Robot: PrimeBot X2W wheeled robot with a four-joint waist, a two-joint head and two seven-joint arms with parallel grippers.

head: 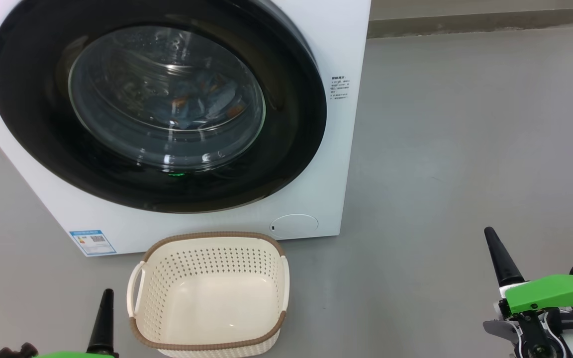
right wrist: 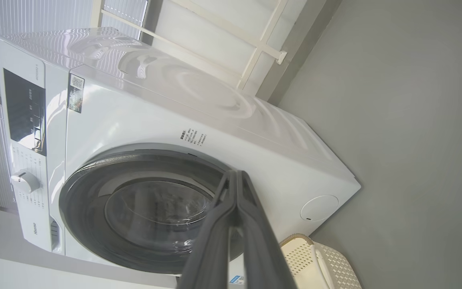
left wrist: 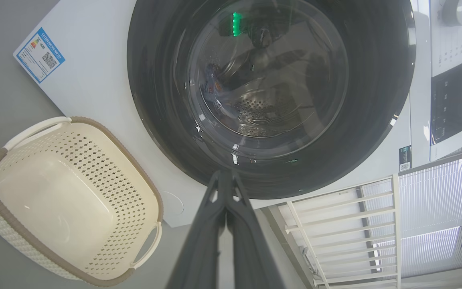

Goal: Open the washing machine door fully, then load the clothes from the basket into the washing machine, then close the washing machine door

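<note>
The white washing machine [head: 336, 44] fills the upper left of the head view. Its round black-rimmed door [head: 33, 114] lies flat against the front, closed. Behind the glass bowl lie the blue clothes [head: 192, 102] with orange-brown marks, inside the drum. The cream basket [head: 209, 293] with a brown rim stands on the floor in front of the machine and holds nothing. My left gripper [head: 106, 298] is shut at the lower left, beside the basket. My right gripper [head: 490, 236] is shut at the lower right, well clear of the machine. Both wrist views show the fingers [left wrist: 225, 178] [right wrist: 235, 176] pressed together, holding nothing.
Grey floor [head: 465, 149] stretches to the right of the machine up to a wall base. A blue label sticker [head: 92, 242] and a round filter cap [head: 294, 224] sit low on the machine front. A white railing [left wrist: 355, 224] stands beside the machine.
</note>
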